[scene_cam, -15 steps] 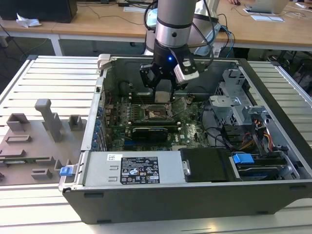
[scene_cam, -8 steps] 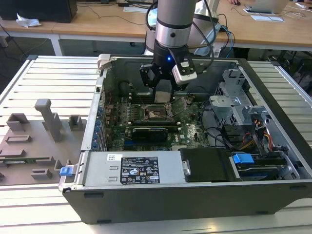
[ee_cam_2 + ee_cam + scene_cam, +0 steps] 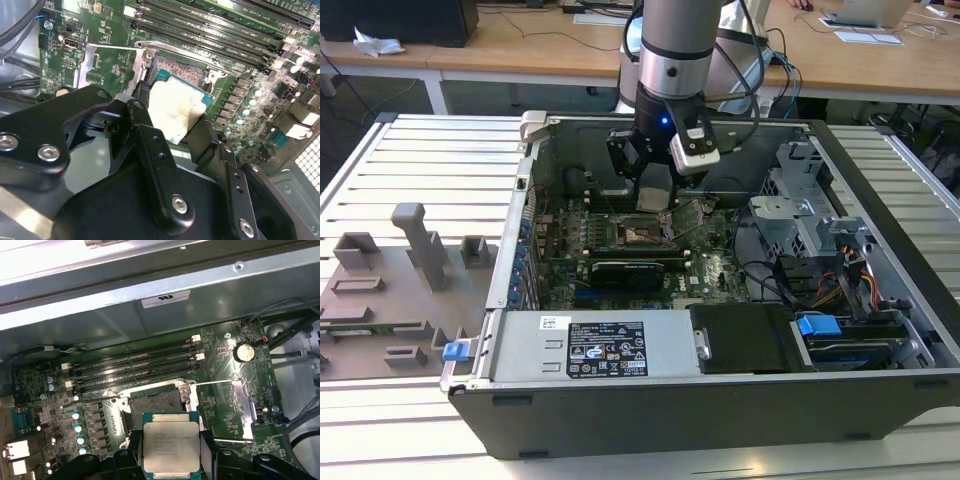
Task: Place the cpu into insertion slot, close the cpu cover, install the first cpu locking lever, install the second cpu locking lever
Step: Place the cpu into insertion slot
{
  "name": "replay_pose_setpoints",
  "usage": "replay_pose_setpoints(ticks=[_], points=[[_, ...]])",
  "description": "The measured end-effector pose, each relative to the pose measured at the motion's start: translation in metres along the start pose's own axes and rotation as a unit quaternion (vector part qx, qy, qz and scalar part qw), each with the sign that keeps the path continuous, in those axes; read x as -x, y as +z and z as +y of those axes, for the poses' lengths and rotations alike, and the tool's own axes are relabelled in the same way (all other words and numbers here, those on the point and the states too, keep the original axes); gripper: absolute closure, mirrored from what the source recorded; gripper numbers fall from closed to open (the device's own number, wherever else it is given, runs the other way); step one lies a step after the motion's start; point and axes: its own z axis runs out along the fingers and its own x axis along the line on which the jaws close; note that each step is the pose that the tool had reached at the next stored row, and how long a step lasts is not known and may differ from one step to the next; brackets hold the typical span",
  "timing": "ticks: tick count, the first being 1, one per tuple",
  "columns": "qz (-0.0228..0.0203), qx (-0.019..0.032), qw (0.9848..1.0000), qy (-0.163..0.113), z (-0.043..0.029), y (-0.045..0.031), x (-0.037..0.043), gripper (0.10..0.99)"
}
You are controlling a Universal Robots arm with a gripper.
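My gripper [image 3: 656,195] hangs inside the open computer case, just above the green motherboard [image 3: 705,265]. It is shut on the cpu [image 3: 170,446], a flat square chip with a pale metal top, which is pinched by its edges between the black fingers [image 3: 150,150]. The cpu [image 3: 176,109] hovers close beside the insertion slot [image 3: 152,401], a dark square socket with a metal rim [image 3: 181,69], partly overlapping its near edge. The cpu cover [image 3: 221,411], a thin silver frame, is swung open to one side of the slot [image 3: 87,65].
Long black memory slots [image 3: 135,365] run behind the socket, and a black card [image 3: 630,270] lies in front of it. The case walls [image 3: 525,215] surround the board. A drive cage with cables [image 3: 820,250] stands at the exterior view's right, and grey fixtures [image 3: 415,245] at its left.
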Motion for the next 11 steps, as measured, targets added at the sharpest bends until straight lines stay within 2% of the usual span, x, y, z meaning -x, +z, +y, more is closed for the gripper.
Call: replay_pose_setpoints(ticks=[11], points=[[-0.0014, 0.0003, 0.9996, 0.030, 0.0000, 0.0007, 0.0000, 0.545]])
